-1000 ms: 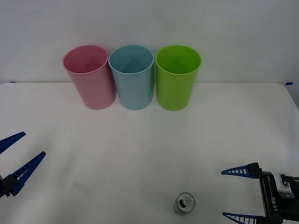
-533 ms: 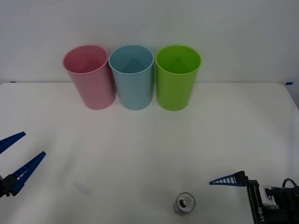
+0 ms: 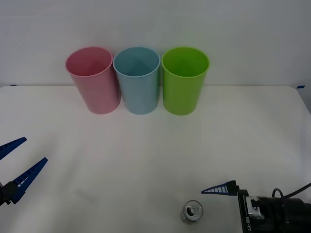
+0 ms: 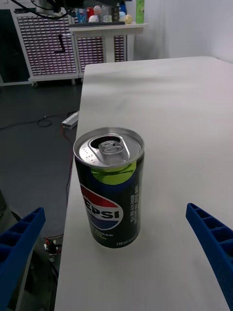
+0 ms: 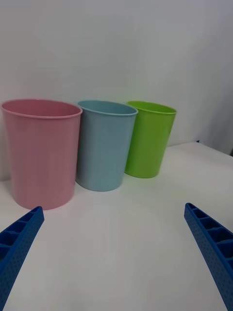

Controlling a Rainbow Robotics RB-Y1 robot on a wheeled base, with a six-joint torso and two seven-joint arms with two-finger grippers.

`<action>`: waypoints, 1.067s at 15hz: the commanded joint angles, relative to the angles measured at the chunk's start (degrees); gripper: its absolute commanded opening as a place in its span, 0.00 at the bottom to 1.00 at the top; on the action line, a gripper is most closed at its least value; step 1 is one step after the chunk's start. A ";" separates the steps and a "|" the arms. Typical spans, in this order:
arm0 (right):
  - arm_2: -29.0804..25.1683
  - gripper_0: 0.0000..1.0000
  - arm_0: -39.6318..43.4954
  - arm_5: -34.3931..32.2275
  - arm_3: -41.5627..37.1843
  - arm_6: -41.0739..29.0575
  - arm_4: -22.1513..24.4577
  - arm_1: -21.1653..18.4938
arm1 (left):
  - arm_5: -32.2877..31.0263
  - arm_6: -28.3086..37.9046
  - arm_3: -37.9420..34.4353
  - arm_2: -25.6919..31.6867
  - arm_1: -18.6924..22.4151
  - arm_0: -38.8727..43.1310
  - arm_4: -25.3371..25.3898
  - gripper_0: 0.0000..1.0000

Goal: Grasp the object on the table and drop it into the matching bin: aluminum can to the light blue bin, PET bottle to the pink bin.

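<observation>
So far nothing is grasped: the aluminum can (image 3: 192, 211) stands upright on the table (image 3: 155, 145) near its front edge, well apart from the bins at the back. The right gripper (image 4: 116, 257) is positioned low, just beside the can on its right, with its blue fingers (image 4: 211, 243) spread wide and touching nothing; in the right wrist view the can (image 4: 108, 189) is framed between them, a little ahead of the tips. The approach is judged nearly finished, while the closing, the lift, the carry and the drop are all left to be done. The light blue bin (image 3: 137, 80) is seen in the middle of the row, between the pink bin (image 3: 93, 79) and a lime green bin (image 3: 184, 79). The left gripper (image 3: 13, 165) is held idle at the table's left side, its fingers likewise apart.
</observation>
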 commanded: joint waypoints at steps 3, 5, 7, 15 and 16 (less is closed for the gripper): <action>3.72 1.00 0.00 4.97 -0.05 1.13 0.05 1.69 | 0.00 0.00 0.00 0.00 0.00 0.00 0.00 1.00; 4.33 1.00 0.00 5.94 0.04 1.48 0.05 2.57 | 0.00 0.00 0.00 0.00 0.00 0.00 0.00 1.00; 5.83 1.00 0.00 7.70 0.04 1.74 0.05 3.19 | 0.00 0.00 0.00 0.00 0.00 0.00 0.00 1.00; 6.44 1.00 0.00 9.01 -0.05 2.71 0.05 4.24 | 0.00 0.00 0.00 0.00 0.00 0.00 0.00 1.00; 6.44 1.00 0.00 9.01 0.04 2.71 0.05 4.24 | 0.00 0.00 0.00 0.00 0.00 0.00 0.00 1.00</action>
